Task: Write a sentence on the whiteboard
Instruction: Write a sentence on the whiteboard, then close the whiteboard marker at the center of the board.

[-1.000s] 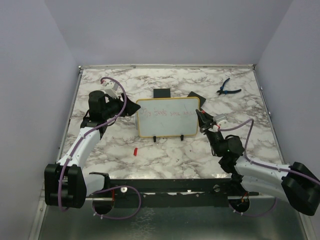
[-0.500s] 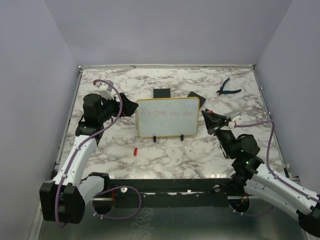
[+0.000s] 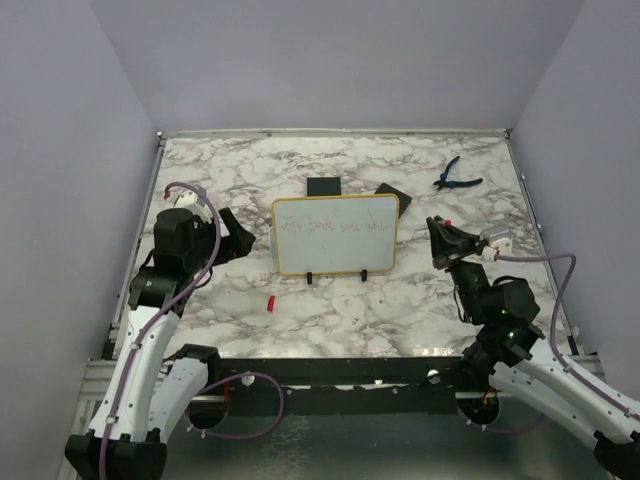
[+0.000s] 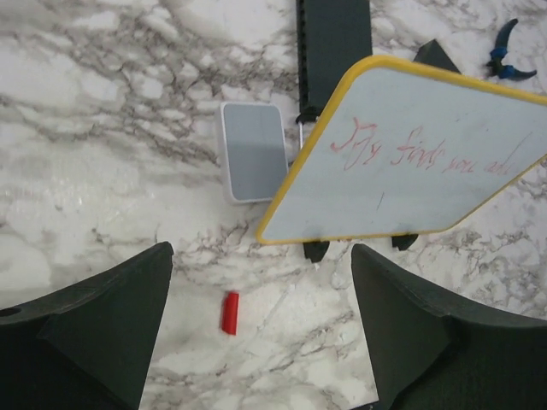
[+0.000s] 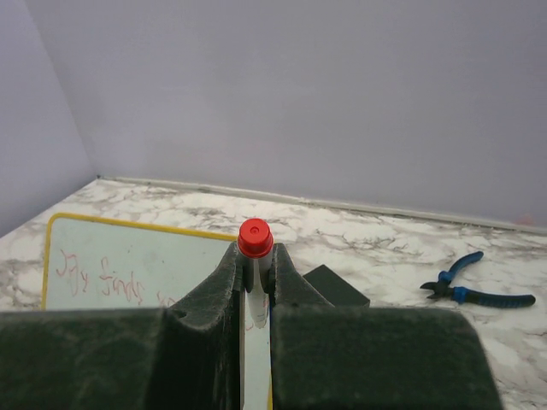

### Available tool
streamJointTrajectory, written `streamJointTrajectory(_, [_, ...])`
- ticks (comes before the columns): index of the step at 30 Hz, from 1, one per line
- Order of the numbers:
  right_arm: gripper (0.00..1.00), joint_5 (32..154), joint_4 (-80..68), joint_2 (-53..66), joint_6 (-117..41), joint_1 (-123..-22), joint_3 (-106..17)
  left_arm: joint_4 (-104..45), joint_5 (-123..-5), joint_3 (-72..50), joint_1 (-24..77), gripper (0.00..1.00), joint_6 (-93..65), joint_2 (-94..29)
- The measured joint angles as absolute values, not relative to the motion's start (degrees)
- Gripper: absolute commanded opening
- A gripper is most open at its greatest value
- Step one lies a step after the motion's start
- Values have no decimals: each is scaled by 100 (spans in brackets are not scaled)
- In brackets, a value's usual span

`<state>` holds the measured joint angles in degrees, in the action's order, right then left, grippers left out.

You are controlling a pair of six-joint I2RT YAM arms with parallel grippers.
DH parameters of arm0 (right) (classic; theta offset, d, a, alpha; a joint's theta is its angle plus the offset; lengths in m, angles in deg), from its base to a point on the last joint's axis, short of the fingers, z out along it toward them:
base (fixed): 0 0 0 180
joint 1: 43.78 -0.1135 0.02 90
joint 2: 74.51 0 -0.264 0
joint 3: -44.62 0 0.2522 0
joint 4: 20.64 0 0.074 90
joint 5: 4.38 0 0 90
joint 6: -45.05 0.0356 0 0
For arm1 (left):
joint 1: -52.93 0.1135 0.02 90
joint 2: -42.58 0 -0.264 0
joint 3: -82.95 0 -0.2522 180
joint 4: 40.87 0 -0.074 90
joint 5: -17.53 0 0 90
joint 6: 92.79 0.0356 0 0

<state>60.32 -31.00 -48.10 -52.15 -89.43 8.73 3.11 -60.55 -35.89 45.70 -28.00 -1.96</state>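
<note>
Marble-look table (image 3: 420, 300), plain lavender walls (image 3: 330, 60) all round. Blue-handled pliers (image 3: 456, 176) lay near the far right corner, two black squares (image 3: 323, 187) sat just behind the whiteboard (image 3: 335, 250), and a red cap (image 3: 270, 301) lay toward the near edge. The board stood on its feet mid-table, the red sentence (image 3: 333, 227) across it. Left gripper (image 3: 240, 238) sat off its left edge, jaws wide apart, holding nothing. Right gripper (image 3: 447, 232) was off its right edge, clamped on a red-tipped marker (image 5: 255, 239).
</note>
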Motion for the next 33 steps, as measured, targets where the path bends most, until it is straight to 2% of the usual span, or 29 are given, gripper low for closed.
streamJointTrajectory(8, [1, 5847, -3098, -5389, -5228, -8943, 984, 1568, -6559, -4044, 4116, 76, -3499, 93])
streamJointTrajectory(11, [1, 5836, -3087, -5507, -5228, -8941, 1017, 1730, -6883, -4221, 3574, 73, -3808, -86])
streamJointTrajectory(17, [1, 5823, -3078, -5704, -5202, -8941, 1067, 1561, -7595, -4549, 1889, 69, -4566, -760])
streamJointTrajectory(20, [1, 5823, -3074, -5774, -5187, -8941, 1089, 1295, -7803, -4811, 1298, 61, -4938, -1153])
streamJointTrajectory(24, [1, 5820, -3054, -5861, -5180, -8941, 1089, 1122, -8096, -5054, 855, 48, -5281, -1557])
streamJointTrajectory(33, [1, 5792, -3026, -5979, -5176, -8941, 1115, 724, -8953, -4966, 518, 45, -5484, -2390])
